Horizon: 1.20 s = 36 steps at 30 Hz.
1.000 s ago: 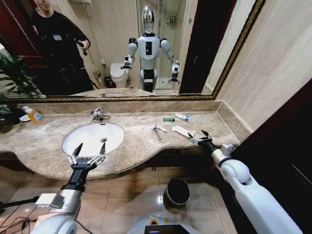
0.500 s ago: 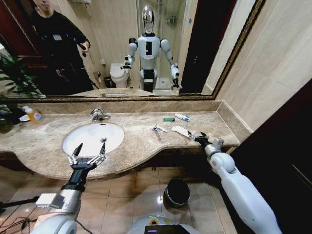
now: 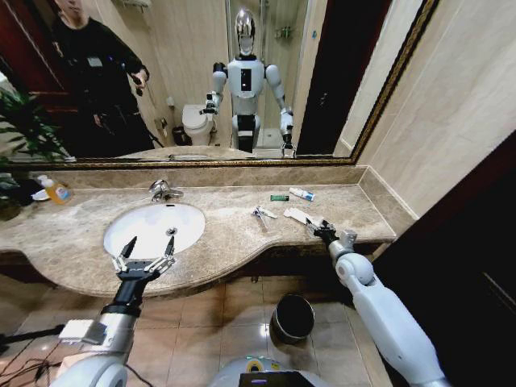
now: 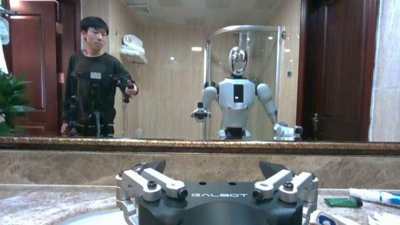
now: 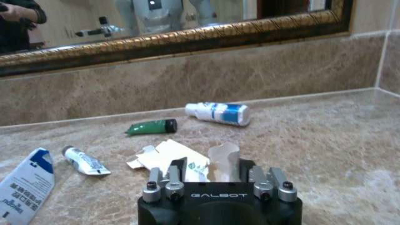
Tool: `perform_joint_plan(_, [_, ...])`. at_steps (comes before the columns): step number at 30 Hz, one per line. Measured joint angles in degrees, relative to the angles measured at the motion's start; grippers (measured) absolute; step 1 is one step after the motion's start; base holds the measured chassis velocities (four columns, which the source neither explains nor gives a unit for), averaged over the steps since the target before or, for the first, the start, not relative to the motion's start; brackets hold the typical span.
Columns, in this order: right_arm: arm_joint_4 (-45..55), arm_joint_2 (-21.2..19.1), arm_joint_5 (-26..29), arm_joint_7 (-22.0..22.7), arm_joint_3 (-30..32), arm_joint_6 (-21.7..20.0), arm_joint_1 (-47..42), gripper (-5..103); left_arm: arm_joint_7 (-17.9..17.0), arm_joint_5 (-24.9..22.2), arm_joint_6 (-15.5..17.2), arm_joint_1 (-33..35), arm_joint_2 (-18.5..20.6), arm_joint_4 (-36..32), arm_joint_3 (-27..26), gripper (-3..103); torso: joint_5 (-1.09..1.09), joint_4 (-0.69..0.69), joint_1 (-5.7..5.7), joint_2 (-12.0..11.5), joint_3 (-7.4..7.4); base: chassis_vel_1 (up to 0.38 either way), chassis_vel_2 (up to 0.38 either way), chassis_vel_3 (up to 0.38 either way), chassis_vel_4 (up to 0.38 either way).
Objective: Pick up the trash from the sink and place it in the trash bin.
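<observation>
Bathroom: beige marble countertop [image 3: 242,234], wall mirror [image 3: 201,81] behind, tiled floor below.

White oval sink [image 3: 153,228] set in counter at 9 o'clock side of head view.

One dark trash bin [image 3: 293,317] on floor, 6 o'clock of counter edge.

Left gripper [image 3: 145,256] over sink's near rim, fingers spread apart.

Right gripper [image 3: 321,230] low at counter, 3 o'clock side; fingers partly closed around torn white wrapper [image 5: 181,161], contact unclear.

Trash, five pieces, all on counter: wrapper, white-blue packet [image 5: 30,180] with small tube, green piece [image 5: 151,126], white-blue tube [image 5: 218,113].

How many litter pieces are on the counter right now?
5. Green tube and white-blue tube near the mirror; torn wrapper right before the right hand; small tube and blue-white packet lying toward the sink. More may hide under the wrapper.
</observation>
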Motion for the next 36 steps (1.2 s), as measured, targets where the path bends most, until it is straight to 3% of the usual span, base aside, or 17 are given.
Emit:
perform_joint_plan(3, [0.8,0.1,-1.2,-0.4,-0.3,0.6,-0.3,38,0.0,0.0,0.0,0.0,0.0,0.0,0.0,100,0.0,0.0,0.0,0.0,0.0,0.0,0.0,0.0,0.0])
perform_joint_plan(4, [0.8,0.1,-1.2,-0.4,-0.3,0.6,-0.3,38,0.0,0.0,0.0,0.0,0.0,0.0,0.0,100,0.0,0.0,0.0,0.0,0.0,0.0,0.0,0.0,0.0])
perform_joint_plan(6, [1.4,0.1,-1.5,-0.6,-0.4,0.7,-0.7,28,0.0,0.0,0.0,0.0,0.0,0.0,0.0,100,0.0,0.0,0.0,0.0,0.0,0.0,0.0,0.0,0.0])
perform_joint_plan(8, [1.5,0.2,-1.6,-0.6,-0.4,0.7,-0.8,28,0.0,0.0,0.0,0.0,0.0,0.0,0.0,100,0.0,0.0,0.0,0.0,0.0,0.0,0.0,0.0,0.0])
perform_joint_plan(11, [2.0,0.2,-1.8,-0.6,-0.2,0.8,-1.3,12,0.0,0.0,0.0,0.0,0.0,0.0,0.0,100,0.0,0.0,0.0,0.0,0.0,0.0,0.0,0.0,0.0])
perform_joint_plan(14, [2.3,0.1,-1.9,-0.6,0.0,0.8,-1.6,3,0.0,0.0,0.0,0.0,0.0,0.0,0.0,100,0.01,-0.01,0.0,0.0,0.0,0.0,0.0,0.0,0.0])
perform_joint_plan(36, [5.5,-0.6,-2.0,0.0,0.5,0.8,-2.8,0,0.0,0.0,0.0,0.0,0.0,0.0,0.0,100,0.0,0.0,0.0,0.0,0.0,0.0,0.0,0.0,0.0])
